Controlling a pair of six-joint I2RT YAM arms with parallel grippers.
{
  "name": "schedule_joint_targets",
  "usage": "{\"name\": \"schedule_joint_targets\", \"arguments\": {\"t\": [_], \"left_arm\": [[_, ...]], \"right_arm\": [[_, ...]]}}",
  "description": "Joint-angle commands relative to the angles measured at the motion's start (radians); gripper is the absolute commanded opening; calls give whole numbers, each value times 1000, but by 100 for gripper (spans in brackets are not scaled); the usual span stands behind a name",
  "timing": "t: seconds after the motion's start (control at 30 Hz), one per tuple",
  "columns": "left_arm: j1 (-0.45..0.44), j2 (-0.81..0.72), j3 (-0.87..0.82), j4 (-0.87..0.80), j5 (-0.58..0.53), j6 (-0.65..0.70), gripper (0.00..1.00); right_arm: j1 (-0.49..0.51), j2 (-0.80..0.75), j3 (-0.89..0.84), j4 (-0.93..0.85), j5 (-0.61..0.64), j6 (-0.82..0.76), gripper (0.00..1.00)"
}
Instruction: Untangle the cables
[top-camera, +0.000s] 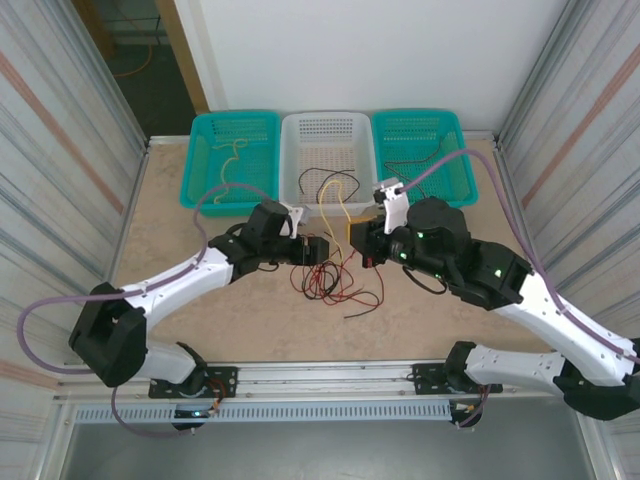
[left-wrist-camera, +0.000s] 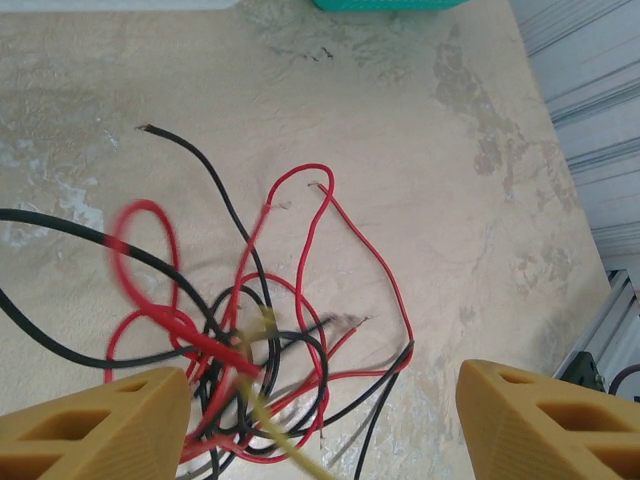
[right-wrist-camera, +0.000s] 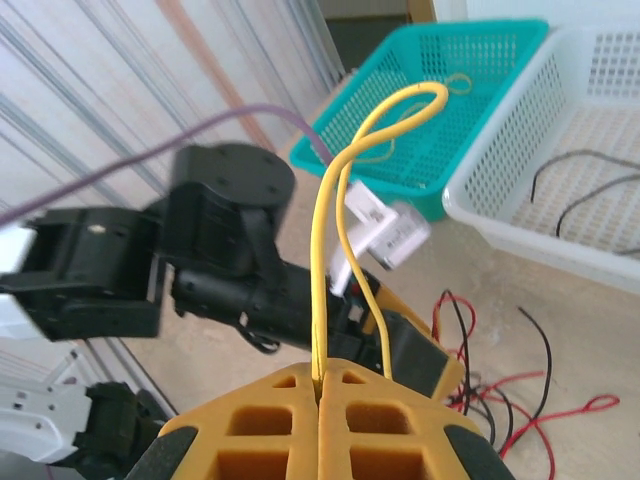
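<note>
Red and black cables (left-wrist-camera: 250, 340) in loose tangle on bench (top-camera: 200, 330), centre, near side of baskets. Left hand (left-wrist-camera: 322, 390): fingers wide apart, over tangle. Right hand (right-wrist-camera: 320, 385): fingers pressed together, clamped on yellow cable (right-wrist-camera: 325, 230), whose loop stands up above hand. Far edge of bench: white basket (top-camera: 328, 118) in middle with black cables (top-camera: 325, 182); left teal basket (top-camera: 205, 120) with tan cable (top-camera: 232, 155); right teal basket (top-camera: 455, 120) with dark cable (top-camera: 425, 160).
</note>
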Motion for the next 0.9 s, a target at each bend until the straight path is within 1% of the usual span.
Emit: {"name": "schedule_joint_targets", "arguments": {"t": [0.0, 0.13, 0.37, 0.5, 0.67, 0.87], "left_arm": [[-4, 0, -22, 29, 5, -34, 71], [-3, -5, -59, 29, -5, -58, 69], [-2, -2, -108, 13, -17, -75, 69], [1, 2, -145, 26, -12, -90, 68], [22, -1, -192, 55, -2, -116, 69], [70, 36, -241, 106, 41, -151, 69]], "right_arm": [[7, -39, 63, 39, 25, -53, 0], [7, -46, 90, 48, 43, -78, 0], [5, -44, 138, 49, 43, -111, 0], [5, -68, 145, 65, 78, -132, 0], [3, -84, 159, 69, 129, -155, 0], [-4, -106, 166, 96, 133, -165, 0]]}}
